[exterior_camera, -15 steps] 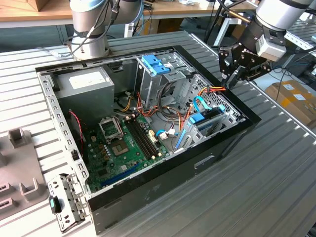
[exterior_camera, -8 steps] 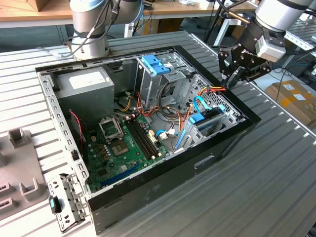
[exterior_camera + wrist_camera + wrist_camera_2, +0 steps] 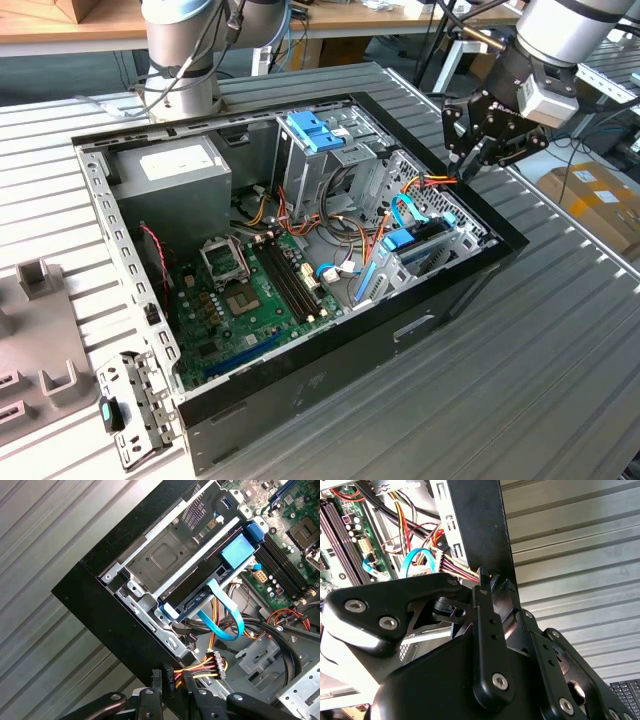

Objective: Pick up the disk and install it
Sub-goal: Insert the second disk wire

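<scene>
One arm working, its gripper over the rim of the open computer case, at the exterior view's right. In the first wrist view the fingertips stood part open around a black power connector with its yellow, red and black wires trailing into the case; they had not yet closed on it, and the connector itself was partly masked by the fingers.

The disk was not in the gripper. It stood on edge in the metal drive bay inside the case, blue caddy parts showing, apparently already seated. From the gripper it lay down and inward, toward the exterior view's left. Its long axis ran along the bay rails, one short end facing the gripper, a blue data cable looping between that end and the connector.
</scene>
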Motion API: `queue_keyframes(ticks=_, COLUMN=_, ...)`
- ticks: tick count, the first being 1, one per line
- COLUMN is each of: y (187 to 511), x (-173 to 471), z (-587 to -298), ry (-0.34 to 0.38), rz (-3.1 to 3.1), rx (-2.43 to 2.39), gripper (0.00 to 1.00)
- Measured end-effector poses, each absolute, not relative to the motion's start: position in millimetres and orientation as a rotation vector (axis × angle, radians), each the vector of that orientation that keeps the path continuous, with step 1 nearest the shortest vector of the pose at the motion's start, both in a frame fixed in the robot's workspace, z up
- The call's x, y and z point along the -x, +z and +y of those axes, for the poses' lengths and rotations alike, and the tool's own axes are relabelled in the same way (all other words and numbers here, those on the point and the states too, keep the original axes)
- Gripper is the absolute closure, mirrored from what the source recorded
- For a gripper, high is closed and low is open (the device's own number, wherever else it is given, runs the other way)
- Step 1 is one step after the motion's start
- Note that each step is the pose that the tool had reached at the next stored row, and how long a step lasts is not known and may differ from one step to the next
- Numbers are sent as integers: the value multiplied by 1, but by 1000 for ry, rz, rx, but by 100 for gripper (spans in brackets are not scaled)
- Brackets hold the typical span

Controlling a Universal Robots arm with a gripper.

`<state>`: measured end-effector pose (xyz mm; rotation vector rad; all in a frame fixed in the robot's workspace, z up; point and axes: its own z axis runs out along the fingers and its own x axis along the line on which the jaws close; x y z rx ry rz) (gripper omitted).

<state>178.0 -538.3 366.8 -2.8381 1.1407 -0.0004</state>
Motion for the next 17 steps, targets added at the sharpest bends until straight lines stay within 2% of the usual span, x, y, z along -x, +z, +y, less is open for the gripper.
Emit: queue_keyframes(ticks=17, y=368, x=-178, z=-538, ry=-12, rz=1142, rx=2859, gripper=70)
